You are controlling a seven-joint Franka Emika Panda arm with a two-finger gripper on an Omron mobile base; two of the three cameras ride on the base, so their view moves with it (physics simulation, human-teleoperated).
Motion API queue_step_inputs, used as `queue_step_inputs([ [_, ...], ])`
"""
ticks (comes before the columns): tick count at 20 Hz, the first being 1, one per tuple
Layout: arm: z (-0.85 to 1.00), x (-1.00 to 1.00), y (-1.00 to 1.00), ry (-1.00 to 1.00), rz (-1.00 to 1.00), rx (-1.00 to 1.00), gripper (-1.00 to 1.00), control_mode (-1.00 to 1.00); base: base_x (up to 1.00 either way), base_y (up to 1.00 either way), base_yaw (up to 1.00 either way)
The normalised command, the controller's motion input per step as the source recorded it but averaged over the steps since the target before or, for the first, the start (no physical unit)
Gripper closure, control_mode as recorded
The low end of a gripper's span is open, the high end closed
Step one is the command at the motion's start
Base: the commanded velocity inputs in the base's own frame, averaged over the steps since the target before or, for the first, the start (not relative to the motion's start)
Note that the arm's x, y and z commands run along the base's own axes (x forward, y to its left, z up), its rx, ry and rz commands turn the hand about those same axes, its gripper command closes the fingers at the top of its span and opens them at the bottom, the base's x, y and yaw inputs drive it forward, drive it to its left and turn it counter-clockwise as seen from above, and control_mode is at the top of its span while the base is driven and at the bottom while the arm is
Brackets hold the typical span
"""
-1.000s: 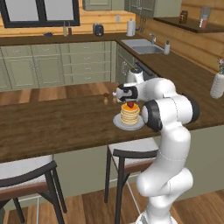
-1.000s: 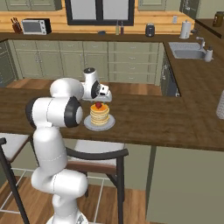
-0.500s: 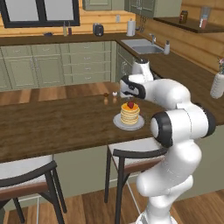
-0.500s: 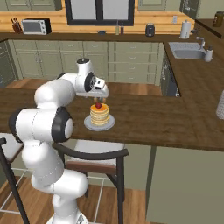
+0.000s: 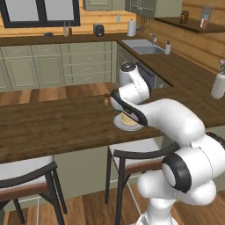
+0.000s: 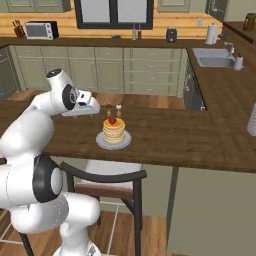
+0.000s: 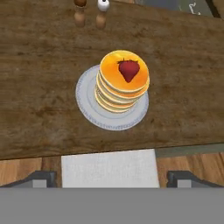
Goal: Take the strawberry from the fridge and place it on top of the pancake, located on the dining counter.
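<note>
1. Table [image 6: 190,140]: long dark brown wooden top on a pale sage-green base, carrying the plate near its front edge; two small shakers [image 7: 91,13] stood just behind the plate, a stool [image 6: 107,182] tucked below.
2. Arm: swung up and back from where it hung close over the stack a second ago; now bent high to one side of the plate in the right base view, crossing in front of it in the left base view.
3. Plate [image 7: 89,109]: round, pale, flat on the table, unmoved since a second ago.
4. Pancake [image 7: 120,89]: tan-golden stack upright on the plate, leaning slightly, no part held.
5. Tool [image 7: 112,177]: drawn back well above the stack, looking straight down on it; tips wide apart at the bottom corners of the hand view, nothing between them.
6. Strawberry [image 7: 129,70]: small, red, lying on the top pancake a little off centre, touching nothing else.
7. Judged: fruit released and resting in place, arm withdrawn, so the task looked done; only risk, a roll off the glossy top.
</note>
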Motion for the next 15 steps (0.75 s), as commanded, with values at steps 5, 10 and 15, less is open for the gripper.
queue_step_inputs([
  [5,-0.02,-0.96,0.24,-0.02,0.06,-0.02,-1.0,-1.0,0.0,0.0,0.0],
  [10,-0.13,-0.66,0.12,0.0,0.09,-0.01,-1.0,-1.0,0.0,0.0,0.0],
  [15,-0.19,-0.06,0.48,0.08,0.0,-0.16,-1.0,-1.0,0.0,0.0,0.0],
])
